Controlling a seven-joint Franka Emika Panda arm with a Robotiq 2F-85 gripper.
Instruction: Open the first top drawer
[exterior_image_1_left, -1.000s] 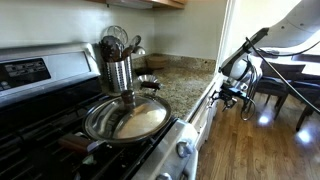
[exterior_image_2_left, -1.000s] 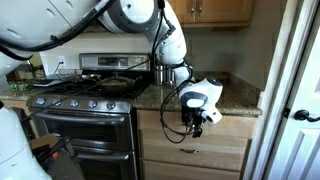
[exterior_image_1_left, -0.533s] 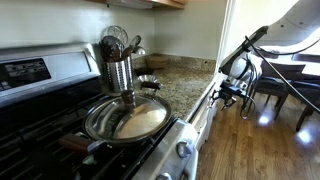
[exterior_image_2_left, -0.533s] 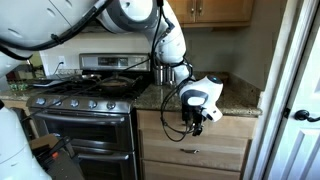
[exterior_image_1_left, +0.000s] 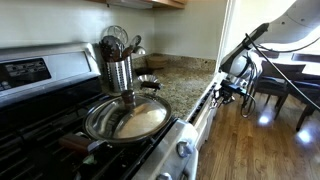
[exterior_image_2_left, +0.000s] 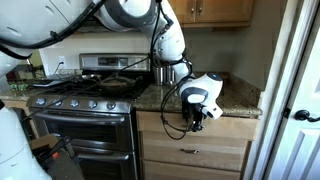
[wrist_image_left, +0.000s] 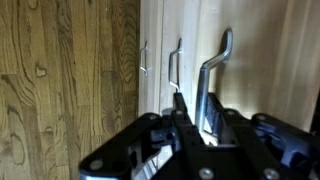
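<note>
One stove (exterior_image_1_left: 25, 70); atop it, one frying pan (exterior_image_1_left: 125, 120). One steel utensil holder (exterior_image_1_left: 118, 72) just behind the pan, on the desk (exterior_image_1_left: 185, 85) beside the stove. One gripper (exterior_image_2_left: 196, 120) below the desk edge, off the stove's side. Three metal pull handles (wrist_image_left: 215, 75) in the wrist view.

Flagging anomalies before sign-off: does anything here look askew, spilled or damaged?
Nothing stands out. The pan sits level on the stove, the utensil holder stands upright, the top drawer is closed, and the fingers straddle its handle.
</note>
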